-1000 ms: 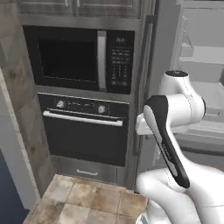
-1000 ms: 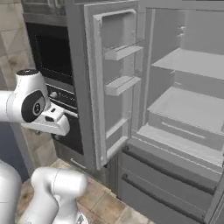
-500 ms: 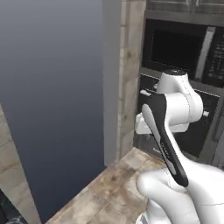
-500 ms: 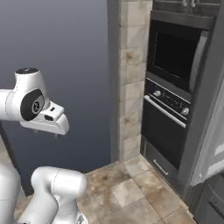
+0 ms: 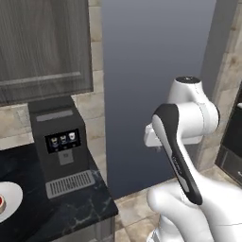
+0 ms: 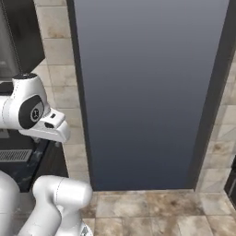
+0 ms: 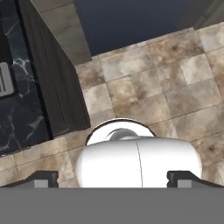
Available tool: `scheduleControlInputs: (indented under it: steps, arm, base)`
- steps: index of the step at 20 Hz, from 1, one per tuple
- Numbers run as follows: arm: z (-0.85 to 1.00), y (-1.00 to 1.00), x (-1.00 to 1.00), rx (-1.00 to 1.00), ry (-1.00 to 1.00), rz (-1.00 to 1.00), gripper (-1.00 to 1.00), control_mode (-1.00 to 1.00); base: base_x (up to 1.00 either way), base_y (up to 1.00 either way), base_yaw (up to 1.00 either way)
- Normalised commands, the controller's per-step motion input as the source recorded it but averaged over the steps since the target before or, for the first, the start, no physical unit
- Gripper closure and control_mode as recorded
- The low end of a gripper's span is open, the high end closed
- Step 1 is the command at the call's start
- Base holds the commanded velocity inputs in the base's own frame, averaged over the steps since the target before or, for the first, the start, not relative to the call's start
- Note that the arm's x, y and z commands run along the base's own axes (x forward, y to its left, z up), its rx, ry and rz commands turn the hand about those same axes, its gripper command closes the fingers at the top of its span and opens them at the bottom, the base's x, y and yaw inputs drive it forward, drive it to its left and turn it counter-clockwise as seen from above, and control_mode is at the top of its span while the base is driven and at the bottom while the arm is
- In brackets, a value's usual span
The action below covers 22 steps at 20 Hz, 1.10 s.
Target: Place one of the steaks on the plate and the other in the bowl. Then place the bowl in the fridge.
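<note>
Base swung from oven, one plate, perhaps one steak

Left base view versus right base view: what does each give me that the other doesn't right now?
Left base view alone: the whole coffee machine on the black marble counter, the plate at the left edge with a bit of red on it, and a wood cabinet door above. Right base view alone: a wide stretch of tiled floor. Both share the dark blue-grey wall opening and the beige tiled wall.
</note>
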Motion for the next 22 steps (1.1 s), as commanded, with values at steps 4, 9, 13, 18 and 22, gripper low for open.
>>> scheduleControlInputs:
  steps: [4, 9, 13, 18, 22]
  arm:
    - [0.0, 0.0, 0.0, 0.0, 0.0, 0.0, -1.0, 1.0]
    - [0.0, 0.0, 0.0, 0.0, 0.0, 0.0, -1.0, 1.0]
    - [0.0, 0.0, 0.0, 0.0, 0.0, 0.0, -1.0, 1.0]
    - [0.0, 0.0, 0.0, 0.0, 0.0, 0.0, -1.0, 1.0]
    - [0.0, 0.0, 0.0, 0.0, 0.0, 0.0, -1.0, 1.0]
  base:
    - [-0.47, 0.83, 0.51]
    - [-0.58, 0.76, 0.26]
    - [-1.0, 0.27, 0.24]
    - [-0.59, -0.54, 0.06]
    - [-0.55, -0.46, 0.08]
